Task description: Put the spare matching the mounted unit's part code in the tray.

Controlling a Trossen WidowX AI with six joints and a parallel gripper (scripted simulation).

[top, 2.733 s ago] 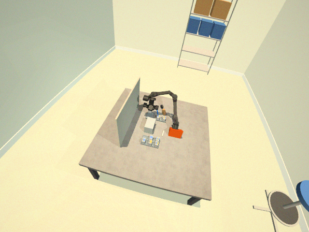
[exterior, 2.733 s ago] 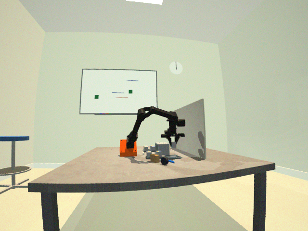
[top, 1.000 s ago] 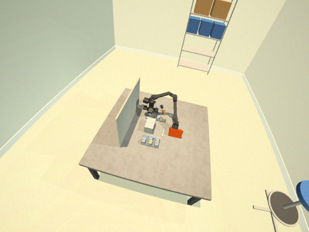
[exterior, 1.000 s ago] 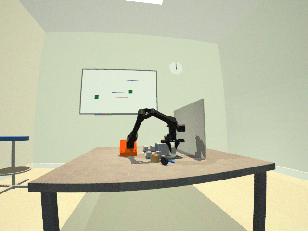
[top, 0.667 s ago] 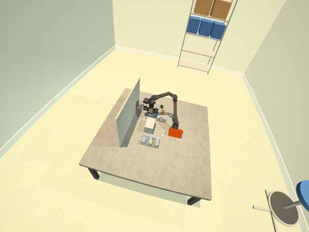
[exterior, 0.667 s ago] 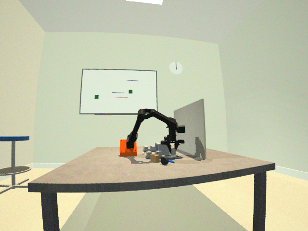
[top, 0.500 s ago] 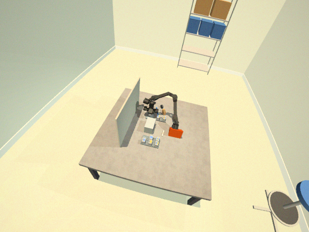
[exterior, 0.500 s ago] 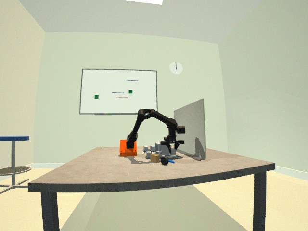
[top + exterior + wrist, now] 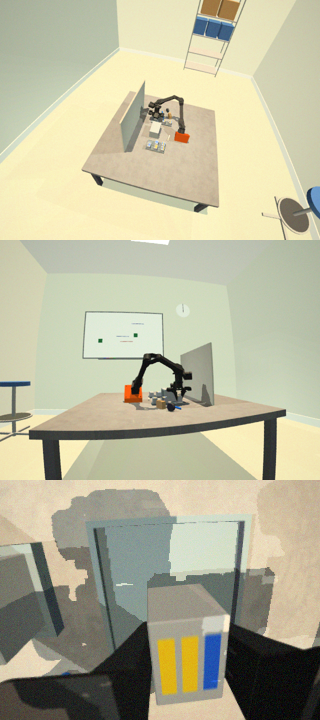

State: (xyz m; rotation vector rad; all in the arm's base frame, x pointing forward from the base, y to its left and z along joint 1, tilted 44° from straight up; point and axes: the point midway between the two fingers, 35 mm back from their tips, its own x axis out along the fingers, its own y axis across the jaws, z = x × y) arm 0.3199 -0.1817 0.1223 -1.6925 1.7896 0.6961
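My gripper (image 9: pixel 180 398) (image 9: pixel 177 625) is shut on a grey block (image 9: pixel 190 667) with two yellow stripes and one blue stripe. The block is upright at the near side of the shallow grey-blue tray (image 9: pixel 205 545), which also shows in the exterior view (image 9: pixel 185 403). Whether its underside touches the tray floor is hidden. A large pale box (image 9: pixel 155 127) stands near the table's middle; any code on its back is not visible. Striped blocks stand on a grey rack (image 9: pixel 155 150) in front of it, and others on a smaller rack behind it. Another grey block (image 9: pixel 15 590) is left of the tray.
A tall grey panel (image 9: pixel 133 118) (image 9: pixel 199 371) stands beside the gripper and the pale box. A tan block (image 9: pixel 169 115) (image 9: pixel 160 404), a dark round thing (image 9: pixel 167 110) (image 9: pixel 170 406) and a blue stick (image 9: pixel 178 407) lie near the tray. The orange base (image 9: pixel 181 137) (image 9: pixel 133 397) is opposite the panel.
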